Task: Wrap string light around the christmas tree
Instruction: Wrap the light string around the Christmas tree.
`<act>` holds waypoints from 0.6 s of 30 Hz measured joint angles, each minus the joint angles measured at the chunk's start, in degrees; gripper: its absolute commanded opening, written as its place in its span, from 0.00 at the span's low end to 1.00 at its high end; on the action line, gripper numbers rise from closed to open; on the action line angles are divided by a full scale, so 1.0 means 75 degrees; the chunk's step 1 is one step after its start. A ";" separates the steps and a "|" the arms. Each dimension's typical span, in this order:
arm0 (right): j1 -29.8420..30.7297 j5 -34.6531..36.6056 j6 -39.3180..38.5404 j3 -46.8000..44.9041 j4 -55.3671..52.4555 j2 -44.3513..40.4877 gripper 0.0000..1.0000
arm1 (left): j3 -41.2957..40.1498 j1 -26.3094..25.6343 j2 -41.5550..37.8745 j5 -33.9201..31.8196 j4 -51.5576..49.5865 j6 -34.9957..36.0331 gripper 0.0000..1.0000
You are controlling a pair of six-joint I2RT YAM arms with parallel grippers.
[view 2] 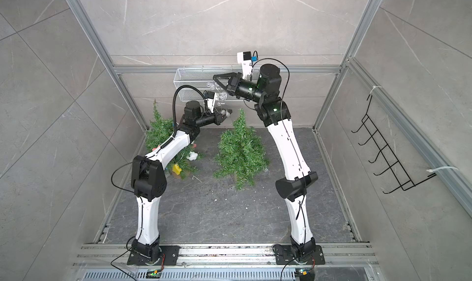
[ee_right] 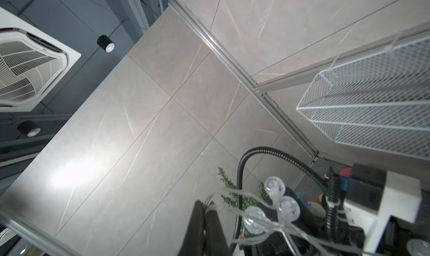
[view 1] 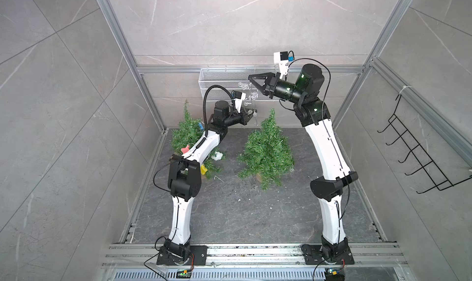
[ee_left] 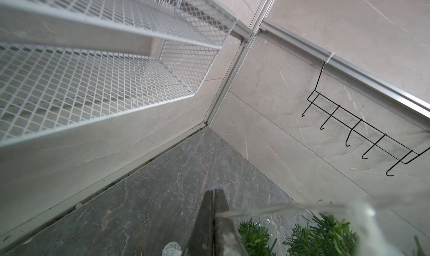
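Right gripper (view 1: 250, 78) high, jaws pinched on string light (view 1: 252, 96). Left gripper (view 1: 254, 112) lower, jaws closed on same strand. Strand hangs steeply between them, just left of centre christmas tree (view 1: 267, 152) top. Tree upright, below-right of both jaws; left gripper nearer.

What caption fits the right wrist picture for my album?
Right gripper, jaws shut on the string light, clear bulbs dangling, mesh basket nearby.

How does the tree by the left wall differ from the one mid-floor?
The left tree carries pink, yellow and white ornaments; the middle tree shows no coloured ones. The left arm crosses over the left tree; the middle tree stands unobstructed. Both are small and green, on the dark floor.
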 measured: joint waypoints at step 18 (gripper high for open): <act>0.0064 -0.1443 -0.0484 -0.4447 -0.0731 -0.2591 0.00 | -0.1172 0.0102 -0.0274 0.0085 0.0627 0.0082 0.00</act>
